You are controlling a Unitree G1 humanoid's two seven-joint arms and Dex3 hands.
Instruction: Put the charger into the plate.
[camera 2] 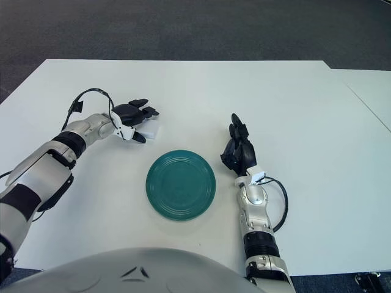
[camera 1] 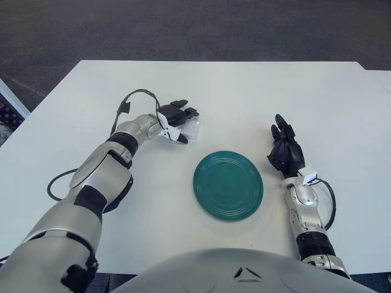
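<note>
Closest in, the green plate (camera 1: 228, 185) sits flat on the white table (camera 1: 317, 97), right in front of the robot's body. Just to its right, the right hand (camera 1: 285, 151) shows beside the plate, fingers extended and loosely together, pointing away from the robot, holding nothing. Its white forearm runs back toward the bottom edge with a black cable looped at the wrist.

Further out and to the left, the left hand (camera 1: 175, 116) is down over the white charger (camera 1: 192, 130), which lies on the table beyond the plate's far-left edge, apart from it. The dark fingers (camera 2: 146, 112) reach over the top of the charger and the thumb comes in low on its near side; whether the hand grips it I cannot tell. A black cable (camera 1: 135, 96) arcs over that wrist.
</note>
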